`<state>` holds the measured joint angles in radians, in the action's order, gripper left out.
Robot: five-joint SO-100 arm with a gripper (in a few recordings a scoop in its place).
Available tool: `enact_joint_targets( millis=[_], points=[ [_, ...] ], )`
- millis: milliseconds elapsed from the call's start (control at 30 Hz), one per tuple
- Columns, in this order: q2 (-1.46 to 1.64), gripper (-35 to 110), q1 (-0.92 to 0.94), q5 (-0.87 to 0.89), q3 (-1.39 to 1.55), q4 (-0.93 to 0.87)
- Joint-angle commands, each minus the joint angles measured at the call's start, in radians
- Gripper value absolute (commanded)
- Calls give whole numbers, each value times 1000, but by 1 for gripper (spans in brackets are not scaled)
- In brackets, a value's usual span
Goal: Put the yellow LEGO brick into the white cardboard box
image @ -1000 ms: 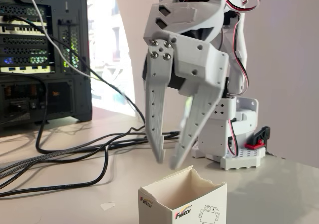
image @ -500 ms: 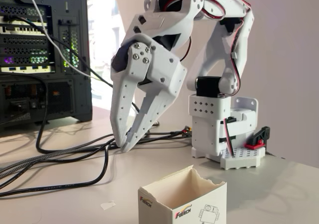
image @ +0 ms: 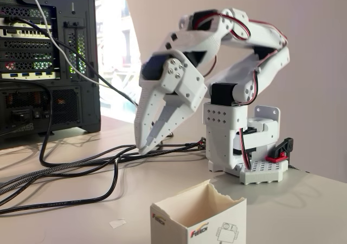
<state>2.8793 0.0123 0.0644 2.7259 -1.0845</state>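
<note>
Fixed view shows a pale table (image: pixel 303 200) before a plain wall, and on its left side stands a big black computer case (image: pixel 49 59) with small coloured lights inside. Next in size is the white arm (image: pixel 238 54), folded over its base at the right of the middle, with red and black wires along its joints. Several black cables (image: pixel 70 171) run from the case across the table and pass under the arm. The white cardboard box (image: pixel 198 217) stands at the lower edge, open on top with a ragged torn rim, brown inside, and on its front a black logo and a small robot drawing. The gripper (image: pixel 143 146) points down to the left of the box and well behind it; its two fingers meet at the tips, so it is closed and nothing can be seen between them. A white studded plate (image: pixel 265 171) with a red piece (image: pixel 276 158) lies by the arm's base. The yellow LEGO brick cannot be seen; the inside of the box is hidden from this angle.
</note>
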Motion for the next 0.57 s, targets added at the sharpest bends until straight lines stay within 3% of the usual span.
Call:
enact_joint_targets(
  millis=[0,267,533],
  points=[
    [143,-8,23,-20,38,-17],
    [341,-9,15,-66,144,-78],
    [342,-9,8,-103,150,-77]
  ],
)
